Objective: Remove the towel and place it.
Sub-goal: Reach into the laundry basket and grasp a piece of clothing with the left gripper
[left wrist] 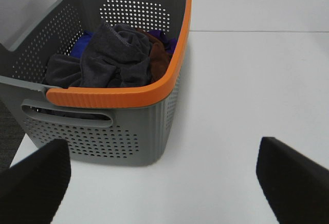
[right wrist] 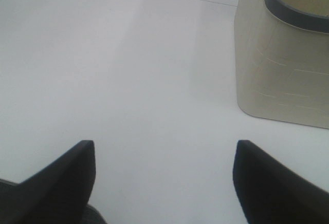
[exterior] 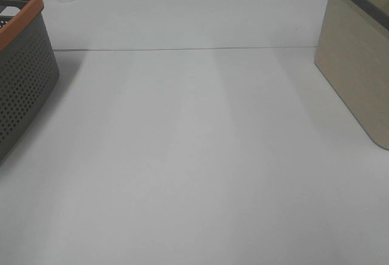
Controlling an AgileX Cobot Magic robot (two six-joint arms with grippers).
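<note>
charcoal towel (left wrist: 115,54) in basket (exterior: 27,64), left edge of high view; nothing done yet. left gripper (left wrist: 162,180), right gripper (right wrist: 164,170) spread, empty.

The high view's left edge cuts the grey perforated plastic basket with orange rim (exterior: 27,64) — inside, the dark charcoal-grey soft towel (left wrist: 115,54) half hides a blue cloth (left wrist: 82,43) and a brown cloth (left wrist: 159,55).

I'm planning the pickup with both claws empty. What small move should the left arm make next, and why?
Probably ease the left claw forward, up over the rim of the basket, toward the towel. It stands open and empty short of the basket, and the towel lies on top of the other cloths inside.
</note>
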